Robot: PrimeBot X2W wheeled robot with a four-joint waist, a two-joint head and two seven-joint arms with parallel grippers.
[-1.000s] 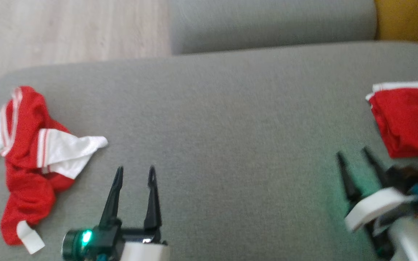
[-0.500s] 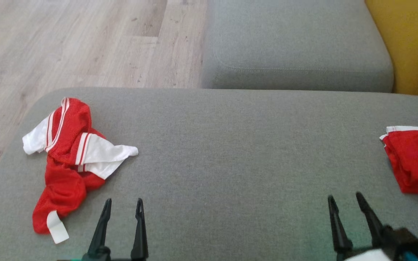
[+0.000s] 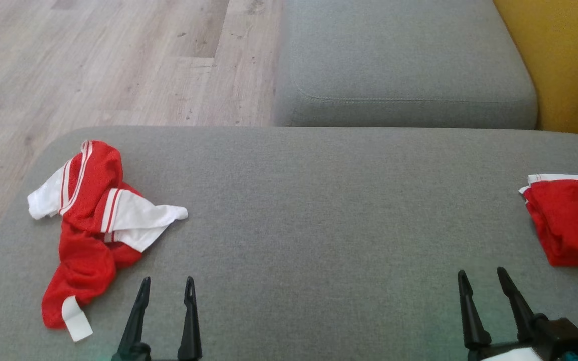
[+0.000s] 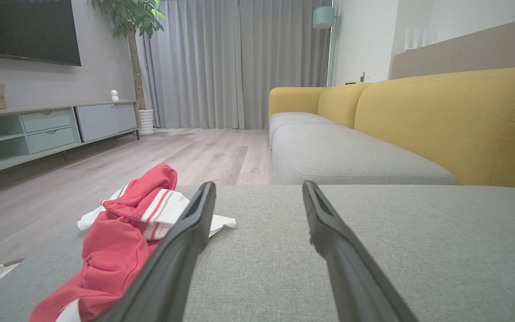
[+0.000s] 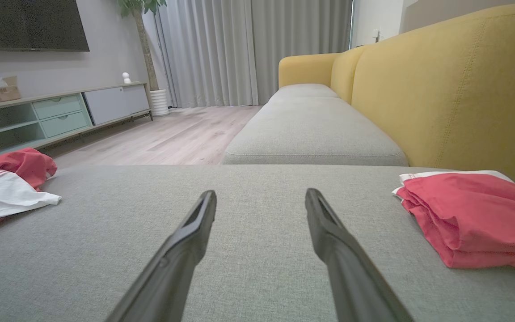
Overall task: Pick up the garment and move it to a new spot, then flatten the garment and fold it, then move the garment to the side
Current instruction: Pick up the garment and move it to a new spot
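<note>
Broadly, the grey sofa cushion (image 3: 319, 225) lay bare across its middle, which looked the natural new spot. The crumpled red-and-white garment (image 3: 93, 220) sat heaped at its left end, just left of the left gripper (image 3: 166, 281) and beyond it, untouched. A folded red garment (image 3: 570, 225) rested at the right edge, best left alone. The left gripper's jaws stood wide apart and empty; so did those of the right gripper (image 3: 482, 273), near the right. For the pick-up the left arm seemed better placed: come down on the raised red hump and pinch several layers, not the loose white tab (image 3: 76, 318) at the near end, which would likely let the rest drag
</note>
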